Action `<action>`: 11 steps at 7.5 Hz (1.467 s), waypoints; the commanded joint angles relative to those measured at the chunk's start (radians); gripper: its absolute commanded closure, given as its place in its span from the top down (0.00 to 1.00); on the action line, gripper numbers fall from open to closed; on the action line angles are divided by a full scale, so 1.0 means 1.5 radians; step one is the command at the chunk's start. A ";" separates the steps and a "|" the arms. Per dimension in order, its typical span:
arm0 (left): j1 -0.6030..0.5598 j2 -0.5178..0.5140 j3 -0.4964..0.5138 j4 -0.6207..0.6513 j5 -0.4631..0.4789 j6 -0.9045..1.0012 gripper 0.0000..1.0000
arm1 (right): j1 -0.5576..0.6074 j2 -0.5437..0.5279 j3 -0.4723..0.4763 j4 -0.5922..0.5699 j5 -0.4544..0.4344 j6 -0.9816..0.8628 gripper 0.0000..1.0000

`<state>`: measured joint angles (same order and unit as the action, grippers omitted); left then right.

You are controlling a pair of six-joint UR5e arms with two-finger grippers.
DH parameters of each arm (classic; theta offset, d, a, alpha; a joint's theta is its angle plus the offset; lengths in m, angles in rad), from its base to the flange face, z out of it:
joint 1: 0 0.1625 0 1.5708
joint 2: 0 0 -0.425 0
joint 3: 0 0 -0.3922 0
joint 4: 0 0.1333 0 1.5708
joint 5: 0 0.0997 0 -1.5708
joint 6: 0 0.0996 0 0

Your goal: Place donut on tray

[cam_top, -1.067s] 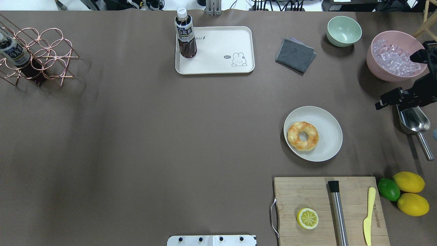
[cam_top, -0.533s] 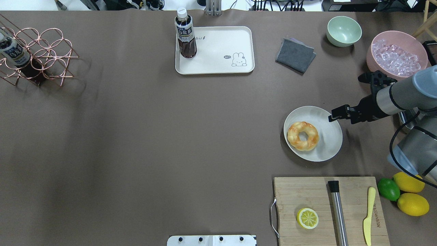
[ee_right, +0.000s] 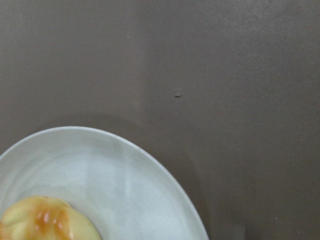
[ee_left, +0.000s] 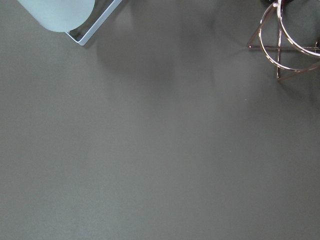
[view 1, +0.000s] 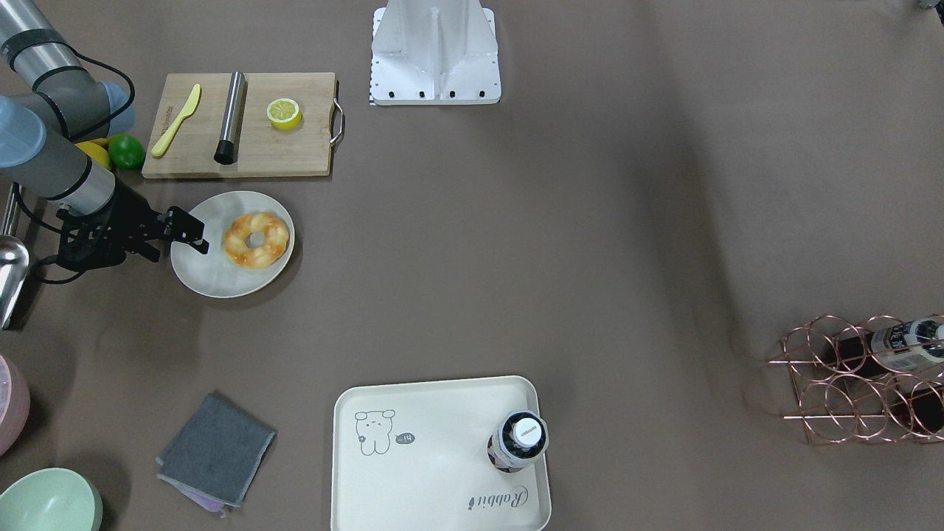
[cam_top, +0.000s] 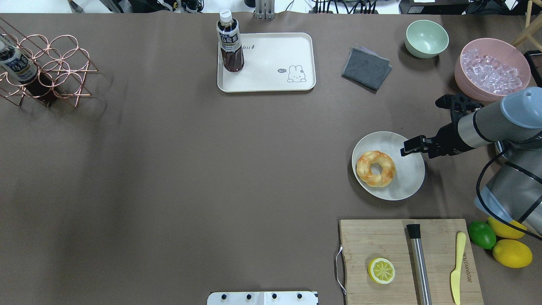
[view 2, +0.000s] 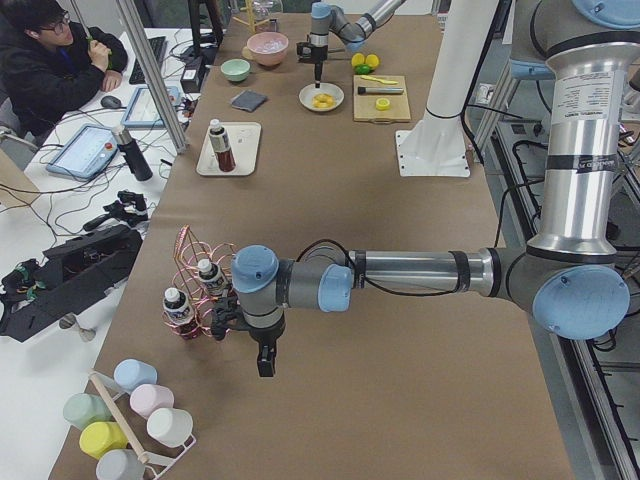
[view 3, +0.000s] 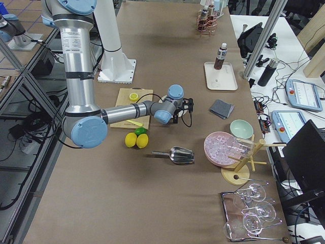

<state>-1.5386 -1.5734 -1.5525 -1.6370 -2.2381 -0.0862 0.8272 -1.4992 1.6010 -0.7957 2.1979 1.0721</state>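
At the far left of the overhead view we saw a copper wire rack with a bottle lying in it. The left gripper showed only in the side view from the table's left end. It hung pointing down over bare tabletop just beside that rack, and we could not tell whether its fingers were apart or together.

Further right, at the far edge of the table, sat the tray. A dark drink bottle stood upright in its far-left corner, and the rabbit drawing was near its right side. A folded grey cloth lay to the right of the tray.

The donut lay flat on the left part of a round plate, well apart from the tray and nearer the robot. The right gripper hung over the plate's far-right rim, near the donut but clear of it. From above we could not tell how its fingers stood, and its own camera showed only the plate's rim and a bit of the donut.

Nearer the robot lay a wooden cutting board carrying a lemon half. A pale green bowl stood at the far right.
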 commanded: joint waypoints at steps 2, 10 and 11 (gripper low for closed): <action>-0.001 0.002 0.000 0.000 0.000 0.000 0.98 | 0.000 -0.015 0.014 0.002 -0.002 -0.003 0.00; -0.002 0.010 0.000 -0.002 0.000 -0.001 0.98 | 0.010 0.036 0.060 -0.005 0.009 0.034 0.00; -0.002 0.007 0.000 -0.001 -0.001 -0.001 0.98 | 0.030 0.077 0.034 -0.008 0.013 0.035 0.00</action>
<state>-1.5426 -1.5581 -1.5525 -1.6398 -2.2382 -0.0866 0.8409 -1.4688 1.6907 -0.7985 2.2147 1.1144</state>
